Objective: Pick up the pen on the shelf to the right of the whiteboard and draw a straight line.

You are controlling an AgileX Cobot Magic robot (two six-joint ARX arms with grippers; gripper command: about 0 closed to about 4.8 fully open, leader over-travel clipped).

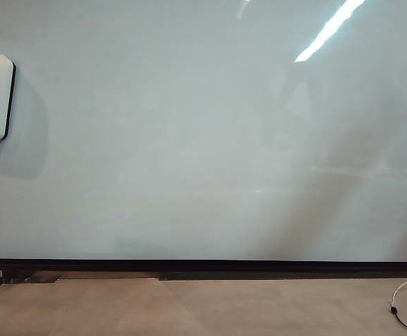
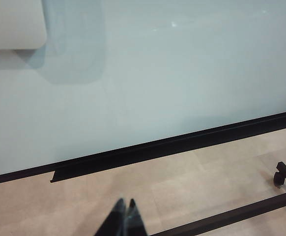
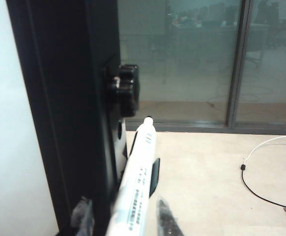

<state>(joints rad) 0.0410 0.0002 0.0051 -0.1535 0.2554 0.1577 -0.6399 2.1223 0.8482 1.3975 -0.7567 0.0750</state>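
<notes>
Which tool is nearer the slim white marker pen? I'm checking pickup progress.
Right. The right tool has its fingers either side of the slim white marker pen; the left tool hangs shut over the floor, no pen near.

The exterior view faces the whiteboard [image 1: 203,140] squarely from nearby. The left wrist view looks slantwise over the left hand [image 2: 125,216] at the same board and its black lower strip. The right wrist view sits close beside the board's edge.
</notes>
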